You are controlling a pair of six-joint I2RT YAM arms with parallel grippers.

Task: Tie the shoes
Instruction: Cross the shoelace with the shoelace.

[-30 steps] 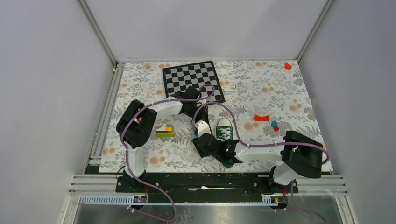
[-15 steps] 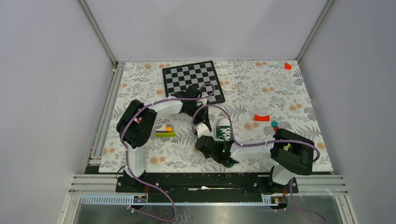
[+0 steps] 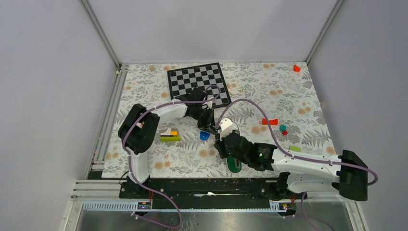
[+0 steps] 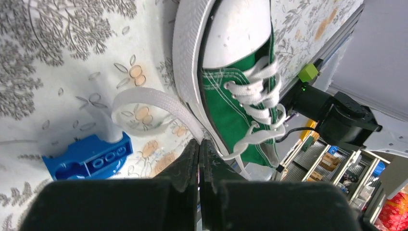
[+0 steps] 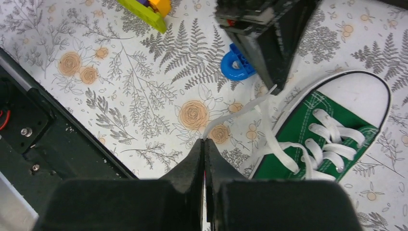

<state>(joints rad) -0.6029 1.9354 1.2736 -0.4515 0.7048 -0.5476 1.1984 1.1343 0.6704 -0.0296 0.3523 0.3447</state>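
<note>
one shoe (image 3: 228, 127), small, green canvas, white toe cap and sole, white laces. it stands on its sole on the flowered cloth (image 3: 288, 96), near the middle of the near half, toe towards the far wall and heel towards the arm bases.

left gripper (image 4: 198, 145): fingers pressed together just beside the shoe's left flank. the looped lace (image 4: 159, 98) arcs over the cloth and runs in between them, so it is pinched.

right gripper (image 5: 204, 143): over the shoe's left side, fingers closed to a slit. the loose lace (image 5: 240, 111) leads from the left gripper's fingertips up to their tips and looks nipped there.

blue piece (image 4: 89, 156): on the cloth, just left of the toe, close by the left gripper.

chessboard (image 3: 198, 84): flat, beyond the shoe, towards the far wall.

stacked bricks (image 3: 169, 134): yellow-green base, well to the left of the shoe.

red block (image 3: 270, 121): right of the toe, apart from it.

green block (image 3: 294, 148): further right, near the right arm.
</note>
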